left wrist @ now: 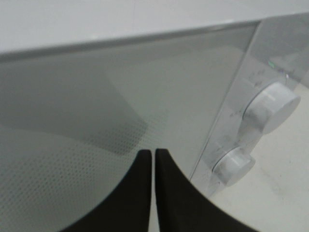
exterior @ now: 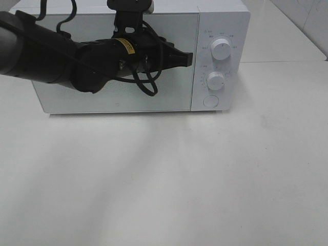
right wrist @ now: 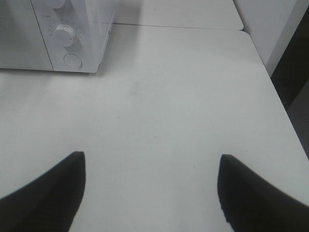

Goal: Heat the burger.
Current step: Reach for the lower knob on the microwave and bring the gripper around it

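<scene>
White microwave [exterior: 174, 95], door [left wrist: 72, 121] shut; frosted glass hides inside, so can't tell where burger is. L gripper [exterior: 188, 59] clenched, tips by door's right edge. R gripper [right wrist: 152, 162] spread wide above table [exterior: 164, 179].

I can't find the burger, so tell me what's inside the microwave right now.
Nothing inside can be made out. The microwave door is closed, pale and dotted, and hides the cavity. No burger shows in any view. Only the left pincer, shut, hangs before it.
</scene>
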Robot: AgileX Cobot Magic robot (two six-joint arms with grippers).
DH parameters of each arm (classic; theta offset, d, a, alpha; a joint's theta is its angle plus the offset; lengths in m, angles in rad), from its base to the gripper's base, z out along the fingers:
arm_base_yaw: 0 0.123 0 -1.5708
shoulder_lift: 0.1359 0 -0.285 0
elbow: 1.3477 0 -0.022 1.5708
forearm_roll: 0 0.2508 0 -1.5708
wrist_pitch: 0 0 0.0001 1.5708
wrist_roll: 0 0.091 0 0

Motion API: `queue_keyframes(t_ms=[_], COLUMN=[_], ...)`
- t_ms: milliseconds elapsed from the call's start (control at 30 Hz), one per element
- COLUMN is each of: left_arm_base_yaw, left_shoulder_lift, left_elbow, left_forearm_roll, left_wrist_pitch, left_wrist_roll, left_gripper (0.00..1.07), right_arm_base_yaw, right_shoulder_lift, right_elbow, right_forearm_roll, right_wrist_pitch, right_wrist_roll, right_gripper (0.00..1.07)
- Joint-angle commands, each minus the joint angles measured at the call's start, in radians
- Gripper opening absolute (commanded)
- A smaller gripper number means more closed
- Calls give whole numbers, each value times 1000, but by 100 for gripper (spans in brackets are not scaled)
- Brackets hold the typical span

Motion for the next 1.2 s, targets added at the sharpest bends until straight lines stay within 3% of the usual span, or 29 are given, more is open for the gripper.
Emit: queue_keyframes(t_ms=[33, 67, 100, 133, 167, 200, 233, 600, 767, 933, 1200], left_arm_base_yaw=[-16, -24, -24, -28, -31, -31, -34, -31, -17, 82, 218], left_shoulder_lift=[-58, -82, -82, -104, -116, -116, -141, -284, -315, -351, -426], left_elbow=[-13, -13, -13, -13, -13, -13, -13, -13, -13, -13, 38], left_forearm_roll=[-15, -17, -17, -20, -26, -26, -30, -7, -9, -17, -22], left_wrist_pitch=[145, 238, 238, 336, 392, 392, 498, 1032, 1159, 1328, 1377], left_wrist_roll=[-2, -3, -3, -6, -10, -10, -10, -1, -10, -48, -51], left_gripper=[18, 42, 42, 73, 90, 90, 101, 98, 98, 98, 98], right_arm_base_yaw=[-8, -8, -8, -8, -8, -8, -8, -8, -8, -8, -8], right_shoulder_lift=[-27, -27, -27, -27, -27, -27, -27, -27, -27, -27, -27], right_elbow=[2, 2, 2, 2, 2, 2, 2, 2, 2, 2, 2], right_forearm_roll=[-4, -4, -4, -4, -4, -4, -4, -4, -4, -4, -4], right_wrist_pitch=[-2, -2, -2, -2, -2, -2, -2, -2, -2, -2, -2], right_wrist_roll=[-13, -13, -13, -13, -13, -13, -13, -13, -13, -13, -13], right_gripper=[75, 75, 75, 75, 75, 75, 75, 75, 75, 75, 75])
